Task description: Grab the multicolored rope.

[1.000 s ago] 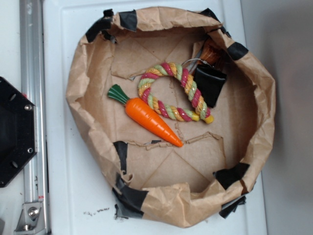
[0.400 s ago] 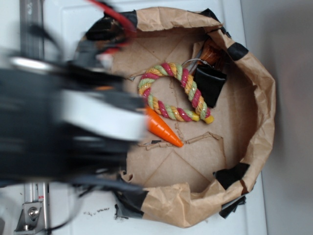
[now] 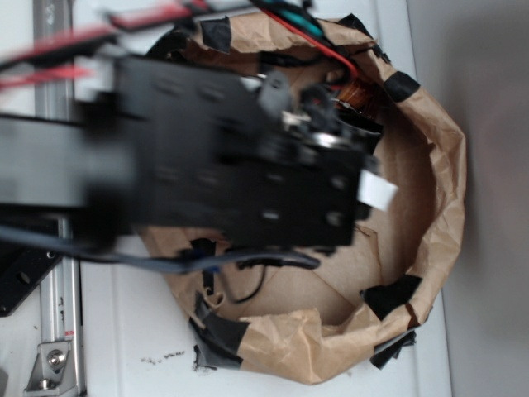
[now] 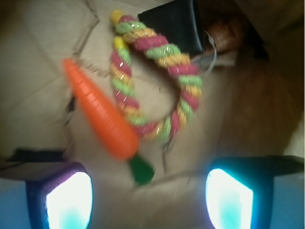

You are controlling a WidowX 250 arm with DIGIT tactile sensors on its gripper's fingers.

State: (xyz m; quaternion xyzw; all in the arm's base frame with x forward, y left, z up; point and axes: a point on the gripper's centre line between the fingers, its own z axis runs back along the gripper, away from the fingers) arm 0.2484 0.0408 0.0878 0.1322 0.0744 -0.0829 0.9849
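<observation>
In the wrist view the multicolored rope (image 4: 157, 76), a horseshoe of pink, yellow and pale green strands, lies on brown paper. The orange carrot (image 4: 102, 112) with a green top lies just left of it, touching its curve. A black pouch (image 4: 174, 24) sits at the rope's far end. My gripper (image 4: 148, 200) is open and empty, above the paper, its two glowing fingertips (image 4: 69, 200) wide apart near the carrot's green top. In the exterior view my arm (image 3: 223, 157) covers the rope and the carrot.
The things lie in a crumpled brown paper bowl (image 3: 438, 190) with black tape patches, on a white surface (image 3: 124, 331). A metal rail (image 3: 58, 306) runs along the left. A coppery object (image 3: 357, 93) sits by the pouch at the bowl's far wall.
My arm has swung in from the left over the bowl and now hides the rope and the carrot in the exterior view. The objects have not moved.
</observation>
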